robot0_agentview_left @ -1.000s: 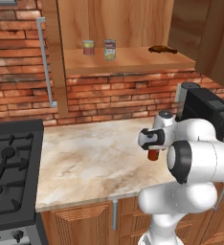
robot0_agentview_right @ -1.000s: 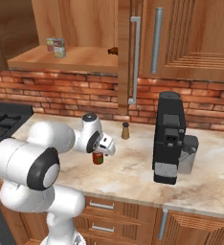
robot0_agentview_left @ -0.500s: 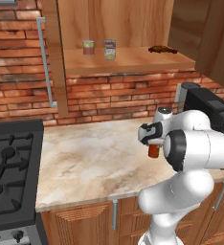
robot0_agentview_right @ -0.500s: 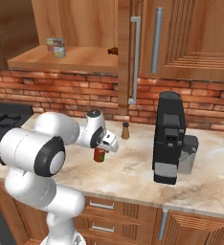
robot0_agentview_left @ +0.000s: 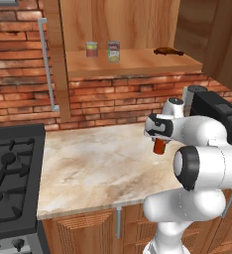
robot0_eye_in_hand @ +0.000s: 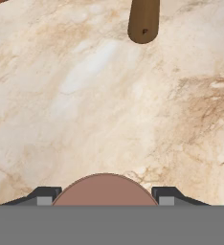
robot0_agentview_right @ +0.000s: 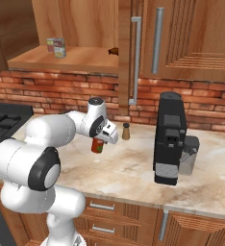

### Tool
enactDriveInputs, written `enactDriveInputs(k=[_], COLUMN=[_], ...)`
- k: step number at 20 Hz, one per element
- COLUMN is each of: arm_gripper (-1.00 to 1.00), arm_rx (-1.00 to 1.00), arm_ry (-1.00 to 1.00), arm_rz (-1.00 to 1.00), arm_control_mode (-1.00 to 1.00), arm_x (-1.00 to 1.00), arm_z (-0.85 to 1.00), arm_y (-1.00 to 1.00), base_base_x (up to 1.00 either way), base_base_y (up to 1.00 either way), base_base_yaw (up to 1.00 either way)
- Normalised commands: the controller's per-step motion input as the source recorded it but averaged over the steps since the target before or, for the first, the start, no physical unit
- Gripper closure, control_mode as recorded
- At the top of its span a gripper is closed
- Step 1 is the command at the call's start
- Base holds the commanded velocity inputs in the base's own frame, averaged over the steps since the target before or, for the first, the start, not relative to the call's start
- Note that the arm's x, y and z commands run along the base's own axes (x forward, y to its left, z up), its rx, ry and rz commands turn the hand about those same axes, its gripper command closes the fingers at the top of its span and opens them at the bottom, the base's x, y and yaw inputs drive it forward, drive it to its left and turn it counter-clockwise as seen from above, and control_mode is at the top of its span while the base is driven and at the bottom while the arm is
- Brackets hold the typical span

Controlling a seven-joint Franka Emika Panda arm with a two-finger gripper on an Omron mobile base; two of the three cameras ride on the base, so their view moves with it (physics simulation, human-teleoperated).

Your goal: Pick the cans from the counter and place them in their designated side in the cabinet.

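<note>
My gripper (robot0_agentview_left: 159, 140) is shut on a dark red can (robot0_agentview_left: 159, 147), held a little above the beige marbled counter (robot0_agentview_left: 98, 168) near its right end. From the right base view the can (robot0_agentview_right: 98, 145) hangs under the gripper (robot0_agentview_right: 100, 139). In the hand view the can's round top (robot0_eye_in_hand: 104, 189) sits between the two fingertips (robot0_eye_in_hand: 44, 195). A silvery can with a red-and-yellow label (robot0_agentview_left: 114, 51) stands on the shelf of the open cabinet (robot0_agentview_left: 138, 62), beside a greenish-topped can (robot0_agentview_left: 91, 49).
A small brown shaker (robot0_agentview_right: 126, 131) stands on the counter just behind the gripper. A black coffee machine (robot0_agentview_right: 169, 137) is to the right, the black stove (robot0_agentview_left: 9, 183) to the left. A brown object (robot0_agentview_left: 165, 50) lies on the shelf's right end. An open door with a bar handle (robot0_agentview_right: 135, 62) hangs beside the shelf.
The jaws stayed shut on the dark red can and lifted it a little higher off the counter. The arm's elbow stayed about where it was.
</note>
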Motion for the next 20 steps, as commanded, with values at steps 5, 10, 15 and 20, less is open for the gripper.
enactDriveInputs(k=[5,10,15,20], arm_gripper=[1.0,1.0,1.0,1.0], arm_rx=[0.03,0.0,0.0,0.0], arm_ry=[-0.02,-0.07,-0.1,-0.12], arm_rz=[0.0,0.0,0.0,0.02], arm_control_mode=[-1.0,-1.0,-1.0,-1.0], arm_x=[0.0,-0.1,-0.22,-0.32], arm_z=[0.64,0.55,0.52,0.48], arm_y=[0.21,0.22,0.21,0.14], base_base_x=[0.0,0.0,0.0,0.0], base_base_y=[0.0,0.0,0.0,0.0], base_base_yaw=[0.0,0.0,0.0,0.0])
